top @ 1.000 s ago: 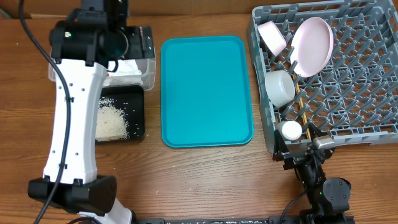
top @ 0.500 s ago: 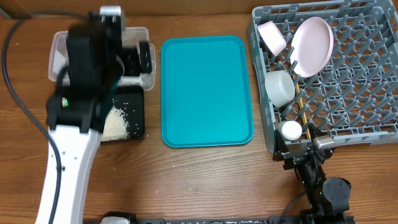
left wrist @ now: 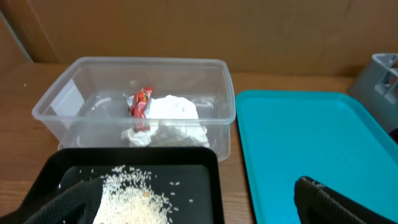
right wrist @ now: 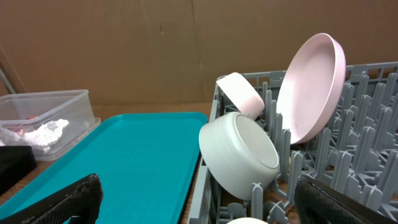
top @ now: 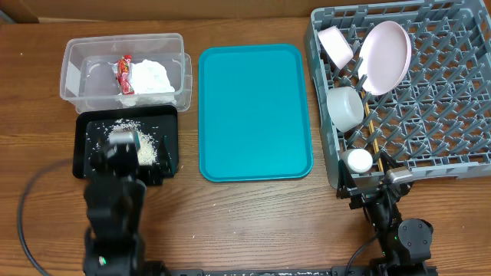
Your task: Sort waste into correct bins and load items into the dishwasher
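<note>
Two empty grips: holding left fingers (left wrist: pixel 329 202) wide above black tray (left wrist: pixel 186 180) of rice (left wrist: pixel 134 193); holding right fingers (right wrist: pixel 62 202) wide beside dish rack (top: pixel 437 115), facing plate (right wrist: pixel 311 87) and bowl (right wrist: pixel 239 152).

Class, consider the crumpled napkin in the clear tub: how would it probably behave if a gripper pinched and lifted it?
Its crumpled folds suggest the napkin is soft, so it would likely squash and droop. It looks thin, so it is probably very light. The wrapper lies right beside it and might get dragged along.
</note>
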